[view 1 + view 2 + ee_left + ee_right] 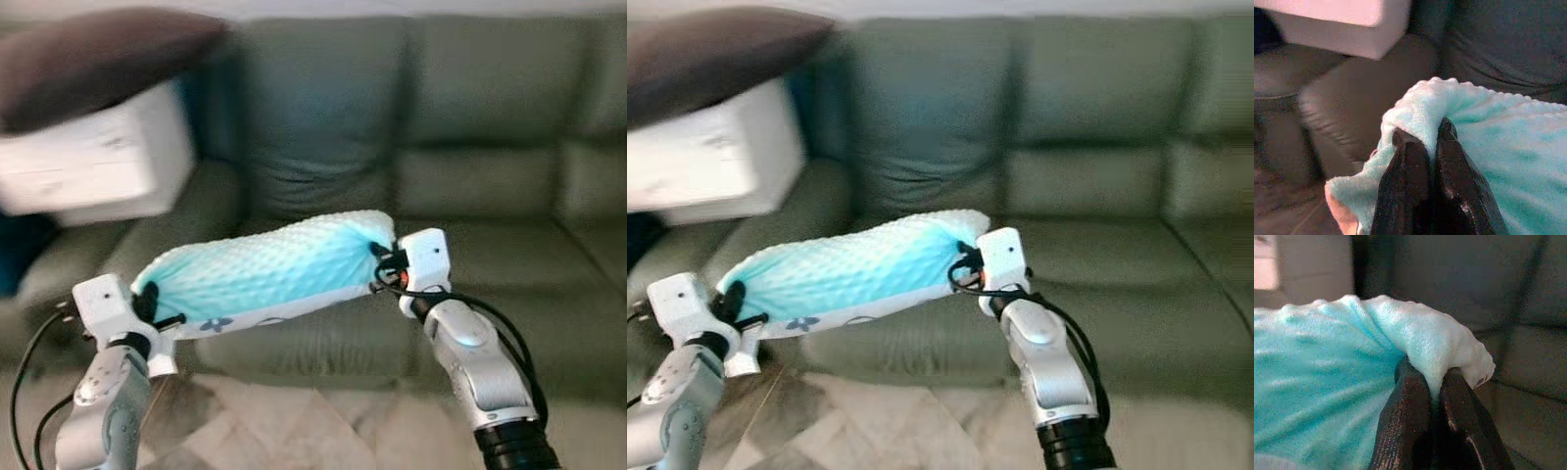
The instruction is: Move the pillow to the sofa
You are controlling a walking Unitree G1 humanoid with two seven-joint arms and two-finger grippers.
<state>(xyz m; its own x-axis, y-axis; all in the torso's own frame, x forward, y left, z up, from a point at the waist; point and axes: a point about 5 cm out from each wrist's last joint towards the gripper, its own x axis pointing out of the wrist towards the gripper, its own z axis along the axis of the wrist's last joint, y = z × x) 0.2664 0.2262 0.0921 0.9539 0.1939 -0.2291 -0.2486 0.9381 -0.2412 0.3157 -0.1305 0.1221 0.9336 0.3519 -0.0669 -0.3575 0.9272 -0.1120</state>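
Slipping was the main risk, because the long turquoise bumpy fleece pillow [269,271] hung in the air before the grey-green leather sofa [490,176], each end pinched only by a fold between the closed left gripper [1420,142] and right gripper [1430,374]

Home living room: grey-green upholstered sofa [470,176] with back cushions, dark cushion [93,59] atop white box [98,162], pale patterned floor [294,421].
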